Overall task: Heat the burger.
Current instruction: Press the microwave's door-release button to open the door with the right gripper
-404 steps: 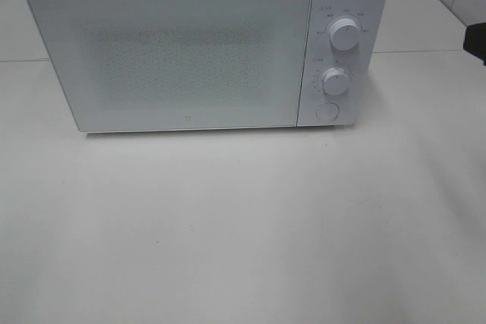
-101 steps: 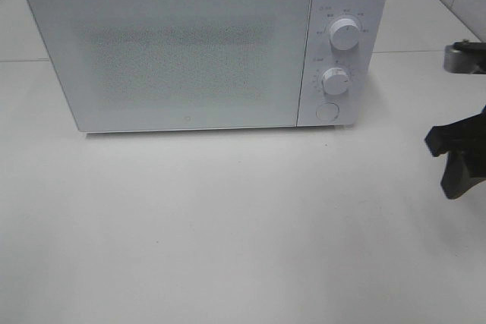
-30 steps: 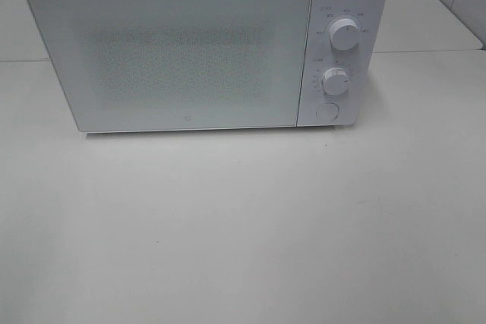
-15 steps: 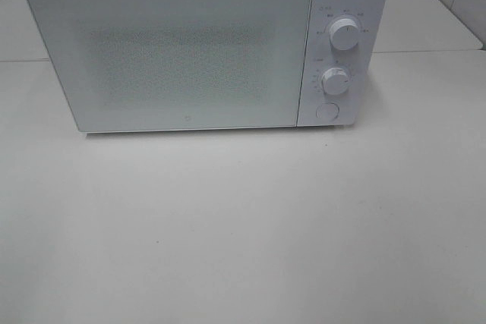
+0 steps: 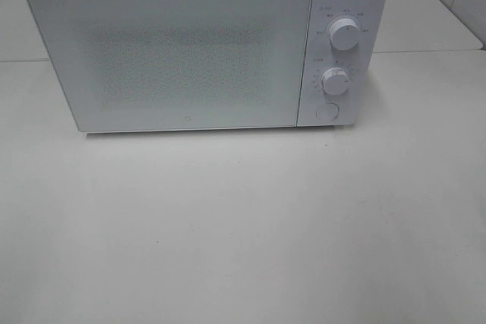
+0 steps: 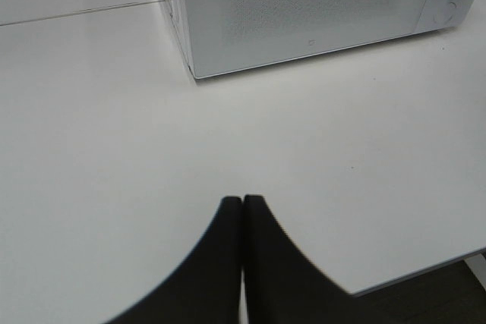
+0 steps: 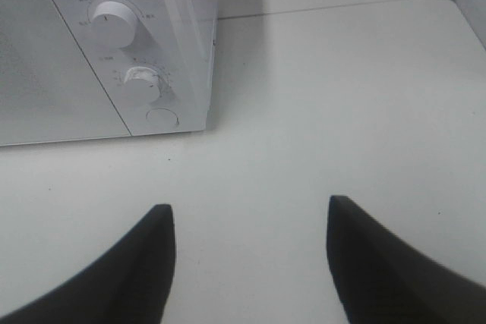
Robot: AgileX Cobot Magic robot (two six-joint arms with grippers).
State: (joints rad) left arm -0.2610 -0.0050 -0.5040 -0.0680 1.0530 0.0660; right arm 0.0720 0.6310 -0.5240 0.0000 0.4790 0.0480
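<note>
White, box-shaped microwave [image 5: 205, 47] with a smooth, glossy casing, standing on a matte off-white desk [image 5: 243, 225]. Its flat door [image 5: 175, 55] is closed and carries a finely dotted rectangular screen that hides the cavity. The control strip beside the door holds an upper round knob [image 5: 345, 35], a lower round knob [image 5: 335, 80] and a flat circular button [image 5: 327, 111] beneath them. Left tool [image 6: 242, 204]: two black curved fingers pressed together, holding nothing, above the desk in front of the microwave. Right tool [image 7: 248, 209]: black fingers spread wide, empty, facing the knobs. The burger shows in no view; whether it lies behind the door cannot be told.
</note>
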